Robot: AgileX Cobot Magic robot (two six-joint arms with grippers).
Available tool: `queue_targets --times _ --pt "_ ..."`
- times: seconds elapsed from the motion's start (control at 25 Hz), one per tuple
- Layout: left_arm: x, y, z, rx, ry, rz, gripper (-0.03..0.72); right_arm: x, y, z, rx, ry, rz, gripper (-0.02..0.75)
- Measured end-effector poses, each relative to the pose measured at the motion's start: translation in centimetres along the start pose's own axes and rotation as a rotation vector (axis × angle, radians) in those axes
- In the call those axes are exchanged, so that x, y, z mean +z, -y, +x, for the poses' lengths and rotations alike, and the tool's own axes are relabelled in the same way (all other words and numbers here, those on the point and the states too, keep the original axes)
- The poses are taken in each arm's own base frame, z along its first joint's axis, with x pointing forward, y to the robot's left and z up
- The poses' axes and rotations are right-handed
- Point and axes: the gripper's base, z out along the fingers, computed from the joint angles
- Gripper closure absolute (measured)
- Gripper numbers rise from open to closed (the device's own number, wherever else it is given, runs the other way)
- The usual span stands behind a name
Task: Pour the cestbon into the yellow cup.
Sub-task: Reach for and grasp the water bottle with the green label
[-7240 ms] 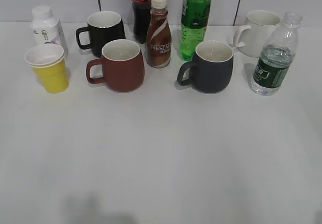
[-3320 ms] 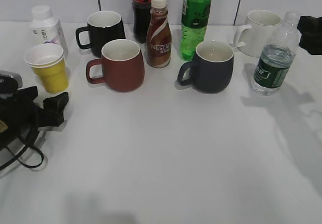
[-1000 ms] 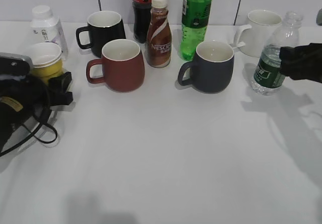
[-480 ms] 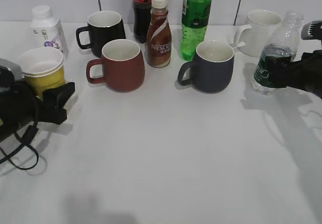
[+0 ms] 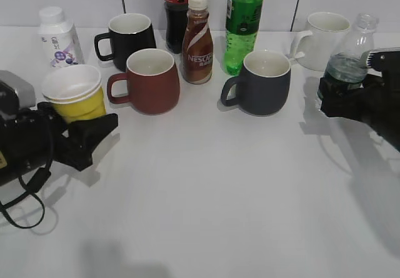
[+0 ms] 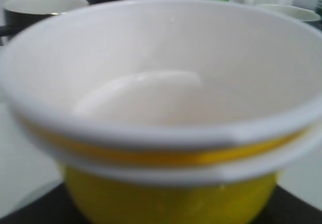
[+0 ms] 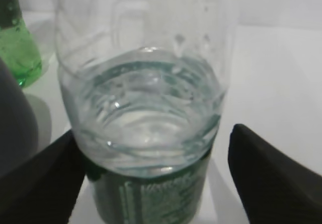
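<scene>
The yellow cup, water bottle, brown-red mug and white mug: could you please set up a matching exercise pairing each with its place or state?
Things:
1. yellow cup
2. water bottle
3. brown-red mug
4. white mug

Places or states:
A. stands free at the back right, handle to the left
B. between the left claw's fingers, empty
C. stands free, left of the Nescafe bottle
D. between the right claw's fingers, uncapped, partly filled

Pairs: 1-B, 2-D, 3-C, 4-A
</scene>
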Motion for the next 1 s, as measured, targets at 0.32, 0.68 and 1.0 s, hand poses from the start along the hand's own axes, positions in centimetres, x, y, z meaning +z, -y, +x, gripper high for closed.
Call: queue_targets --times 0.32,0.68,1.0 --pt "0.0 0.9 0.1 0.033 -0.013 0.097 0.246 1.2 -0.1 2.7 -0.01 0.044 -0.004 0.084" --pt "0.2 2.4 0.2 0.053 -0.019 0.178 0.246 3.2 -0.4 3.0 -0.014 0.066 -0.019 0.127" --pt "1.3 4.1 -0.4 0.079 0.008 0.246 0.246 3.9 -0.4 2.2 -0.007 0.103 -0.009 0.25"
